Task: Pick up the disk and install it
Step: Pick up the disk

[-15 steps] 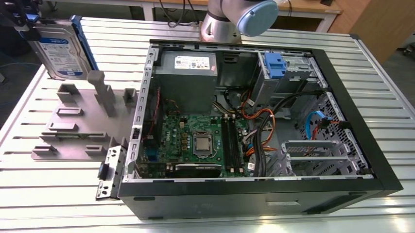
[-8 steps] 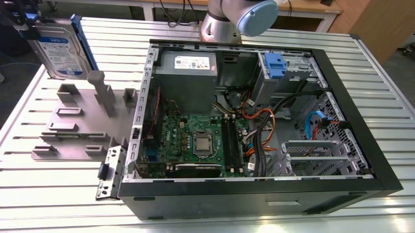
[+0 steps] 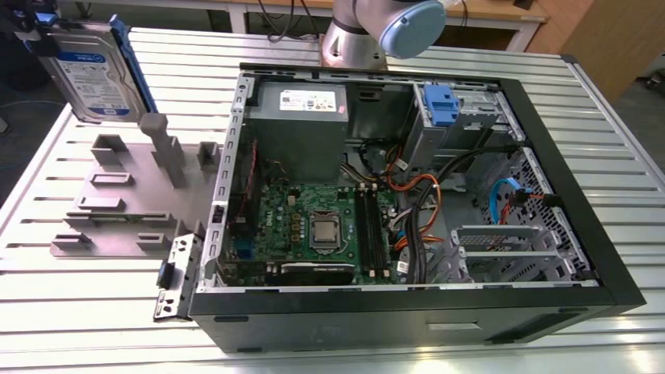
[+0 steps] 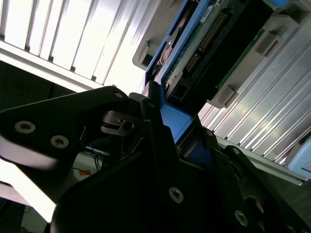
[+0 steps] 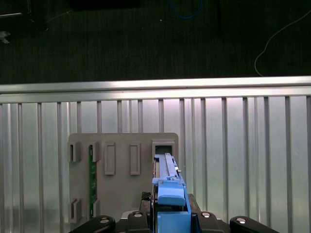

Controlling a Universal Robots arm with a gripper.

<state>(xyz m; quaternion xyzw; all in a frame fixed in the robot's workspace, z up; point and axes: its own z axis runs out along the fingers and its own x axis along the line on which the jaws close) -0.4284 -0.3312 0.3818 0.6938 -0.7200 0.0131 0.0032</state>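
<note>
The disk (image 3: 99, 70), a silver drive with a white-and-blue label in a blue carrier, stands upright on edge at the exterior view's upper left, over the far end of the grey fixture plate (image 3: 124, 195). My gripper (image 3: 47, 31) is shut on its top edge. In the first wrist view the blue carrier edge (image 5: 167, 187) runs out from between my black fingers (image 5: 141, 214) above the fixture's slots (image 5: 164, 148). The second wrist view has the disk's green circuit-board side (image 4: 209, 43) and the carrier (image 4: 175, 121) clamped in the gripper.
The open computer case (image 3: 613, 265) lies on the slatted metal table (image 3: 62, 312) at the exterior view's right. Its drive bay with a blue bracket (image 3: 441, 105) sits at the far corner beside the grey power supply (image 3: 301, 101). A green board (image 5: 91, 179) stands in one fixture slot.
</note>
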